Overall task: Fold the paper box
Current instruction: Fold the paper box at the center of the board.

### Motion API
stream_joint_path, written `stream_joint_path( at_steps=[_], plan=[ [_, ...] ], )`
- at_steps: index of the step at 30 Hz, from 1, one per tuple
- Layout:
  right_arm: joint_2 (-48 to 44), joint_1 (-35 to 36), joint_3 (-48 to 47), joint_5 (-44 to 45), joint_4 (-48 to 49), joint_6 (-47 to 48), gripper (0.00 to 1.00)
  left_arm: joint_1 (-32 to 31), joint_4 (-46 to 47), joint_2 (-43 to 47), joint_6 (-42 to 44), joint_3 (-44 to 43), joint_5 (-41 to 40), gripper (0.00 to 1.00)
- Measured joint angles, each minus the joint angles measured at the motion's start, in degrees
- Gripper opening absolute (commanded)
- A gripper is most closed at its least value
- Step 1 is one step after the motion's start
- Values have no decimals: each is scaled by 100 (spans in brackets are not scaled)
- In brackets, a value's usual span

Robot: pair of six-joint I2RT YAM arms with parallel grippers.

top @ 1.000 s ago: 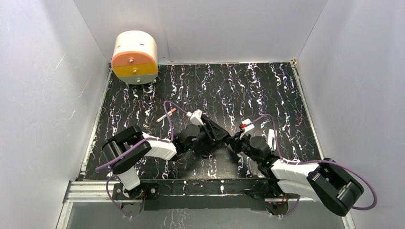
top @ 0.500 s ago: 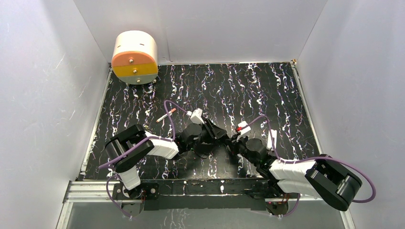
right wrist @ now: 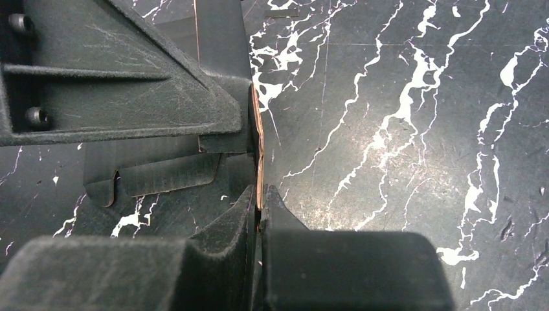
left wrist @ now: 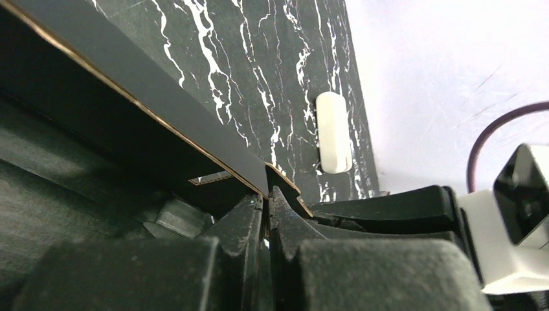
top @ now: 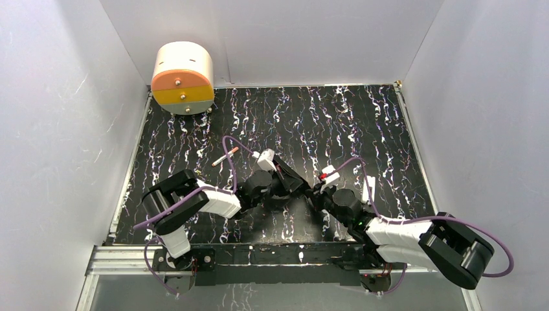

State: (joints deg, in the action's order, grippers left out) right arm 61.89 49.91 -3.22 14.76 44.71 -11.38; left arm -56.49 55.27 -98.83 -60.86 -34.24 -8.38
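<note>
Both my left fingers [left wrist: 267, 202] and right fingers [right wrist: 259, 197] pinch edges of the matte black thin-card paper box [top: 292, 179], close together at its right end. I judge it mid-fold; next, hinge one wall upright.

You've got the paper box [left wrist: 149, 84] as thin matt black card, cut edge raw tan. Left gripper [left wrist: 267, 201] and right gripper [right wrist: 259, 202]: black plastic, grainy matt, scuffed. Your table [right wrist: 401, 129] is smooth black marble-look with white veins, slight sheen. Walls [top: 58, 129] matt white, scratched. Near rail [top: 123, 256] looks like bare brushed metal.
</note>
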Motion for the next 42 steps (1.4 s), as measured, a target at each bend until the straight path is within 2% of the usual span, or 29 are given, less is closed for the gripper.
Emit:
stream_joint_path(
  at_steps=[5,14,21,31,37,42],
  plan=[
    [-175,7,-74,-107,-310,-2,10,-11,144,81,713,136,26,0],
    [-229,4,-269,-249,-763,-157,11,-114,291,87,3104,162,2,0],
    [-181,4,-269,-238,-767,-345,16,-398,688,-175,4607,146,-442,0],
    [44,7,-267,-94,-216,-341,41,-461,1115,-343,5388,210,-599,0],
    [127,4,-267,254,129,-273,44,-466,1161,-354,5484,227,-592,0],
    [573,4,-267,304,457,-203,41,-466,1196,-374,5517,227,-581,0]
  ],
)
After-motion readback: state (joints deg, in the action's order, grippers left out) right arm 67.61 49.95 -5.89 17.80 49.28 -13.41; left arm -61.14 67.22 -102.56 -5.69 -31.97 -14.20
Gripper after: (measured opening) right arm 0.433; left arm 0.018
